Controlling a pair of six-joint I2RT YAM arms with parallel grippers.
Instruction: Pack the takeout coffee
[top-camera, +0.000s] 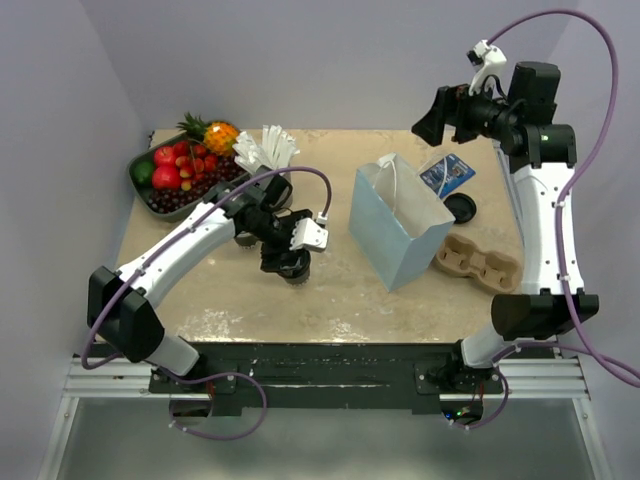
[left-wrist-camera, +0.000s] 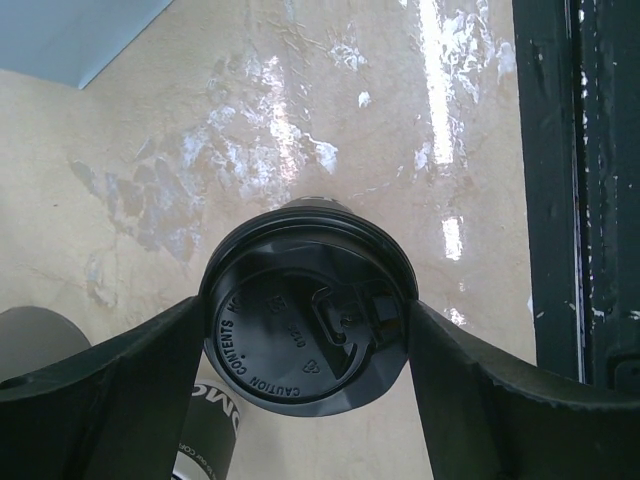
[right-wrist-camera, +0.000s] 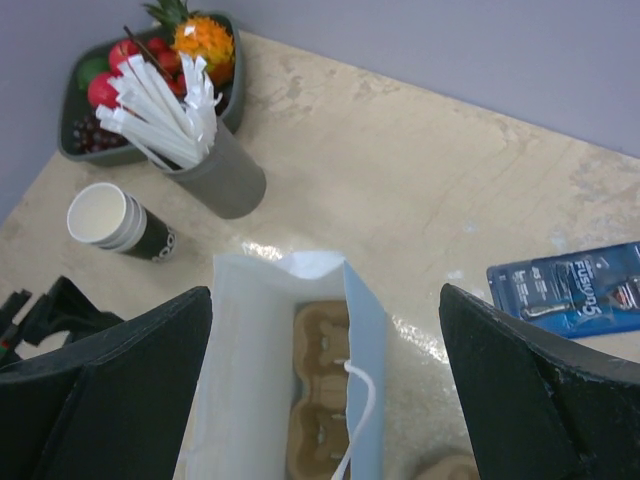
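Two jaws of your left gripper (left-wrist-camera: 306, 303) sit against the lid of the takeout coffee (left-wrist-camera: 300, 335), one on each side, gripping it. Cup stands upright on the table (top-camera: 400, 310), left of centre, nearer the front edge. Your right gripper (right-wrist-camera: 325, 292) hangs spread wide, holding nothing, above the open blue bag (right-wrist-camera: 240, 350).

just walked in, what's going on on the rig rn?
The left gripper has its fingers against both sides of the lid of the takeout coffee, at mid-table, left of the blue paper bag. Whether the cup is lifted off the table isn't clear. The right gripper hangs open above the bag, holding nothing. The bag stands open with a cardboard cup carrier inside. The coffee isn't in it yet.
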